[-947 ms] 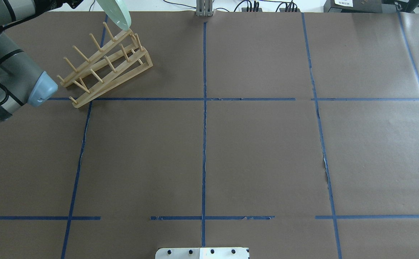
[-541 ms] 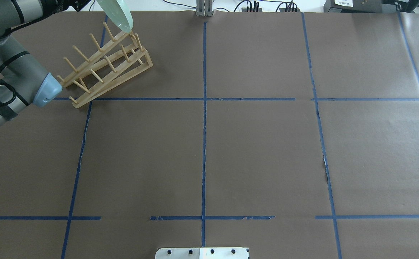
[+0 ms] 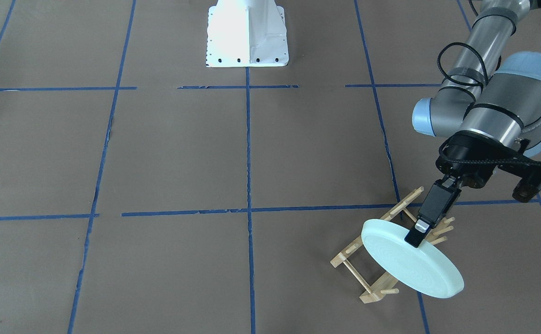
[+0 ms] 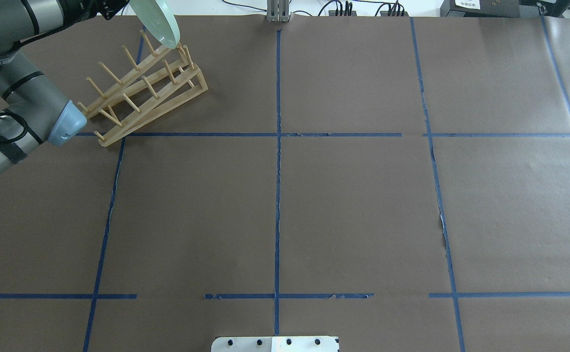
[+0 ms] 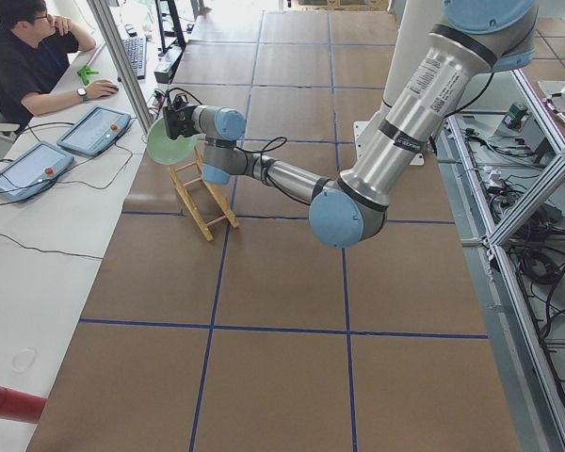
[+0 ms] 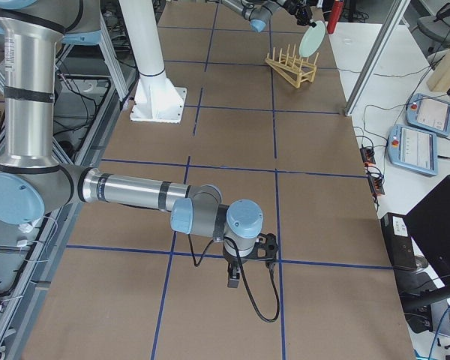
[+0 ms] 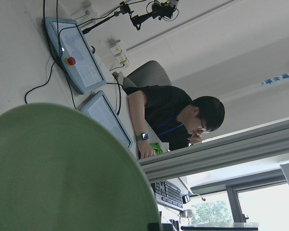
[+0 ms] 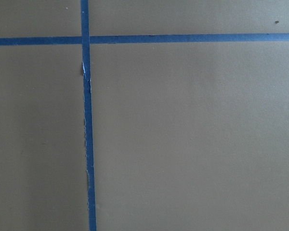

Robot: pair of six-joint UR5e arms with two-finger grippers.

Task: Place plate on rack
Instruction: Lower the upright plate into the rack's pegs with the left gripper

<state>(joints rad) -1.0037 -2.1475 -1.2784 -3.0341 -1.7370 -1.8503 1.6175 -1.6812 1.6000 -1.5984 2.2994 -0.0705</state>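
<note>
Over the far end of the rack (image 3: 361, 278), the left gripper (image 3: 413, 238) is clamped on the plate (image 3: 412, 269).

One black finger (image 3: 430, 206) lies over the plate's top rim. The plate hangs tilted, ringed face toward the front camera, low edge by the rack's last pegs; touching or not, I cannot tell. The rack runs slantwise on the brown table (image 4: 353, 205). From overhead the plate is a thin sliver; the front view shows its whole round face. The left wrist view shows a man (image 7: 178, 115) at a desk behind it. The right gripper (image 6: 235, 276) hangs low, fingers apart or together I cannot tell.
</note>
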